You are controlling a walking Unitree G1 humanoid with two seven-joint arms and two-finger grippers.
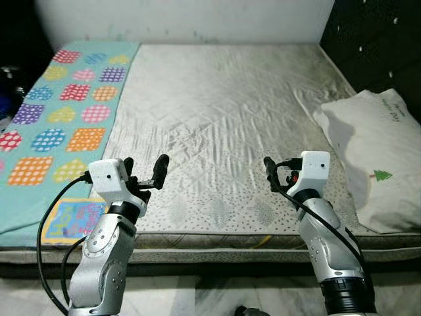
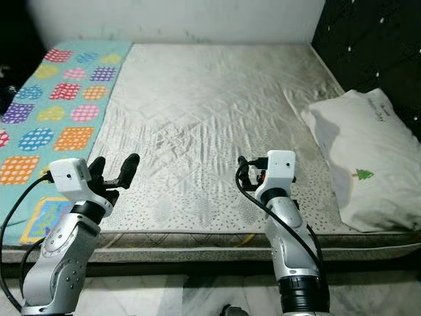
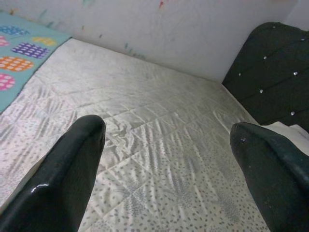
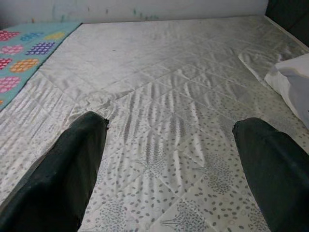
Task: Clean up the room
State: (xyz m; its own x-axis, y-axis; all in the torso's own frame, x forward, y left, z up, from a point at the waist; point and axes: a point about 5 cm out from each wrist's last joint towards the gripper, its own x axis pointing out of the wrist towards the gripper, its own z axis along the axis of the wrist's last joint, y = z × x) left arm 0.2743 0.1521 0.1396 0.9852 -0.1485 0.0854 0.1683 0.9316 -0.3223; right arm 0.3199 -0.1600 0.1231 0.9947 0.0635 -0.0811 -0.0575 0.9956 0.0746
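Both grippers' fingers [image 3: 67,179] wide apart, empty.

Both silver arms are raised and bent at the elbow, reaching forward side by side. The left gripper [image 1: 145,172] has its 2 black fingers [image 3: 67,179] spread wide apart, holding nothing. The right gripper [image 1: 276,175] also has its fingers [image 4: 63,179] parted and is likewise empty.

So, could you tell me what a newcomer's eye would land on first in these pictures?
Probably the bare quilted mattress, with a turquoise blanket of bright dotted patches along the robot's left edge. A white pillow with a small green tree print lies at the right edge by the dark headboard. In front, the left gripper and right gripper hover open over the near edge.
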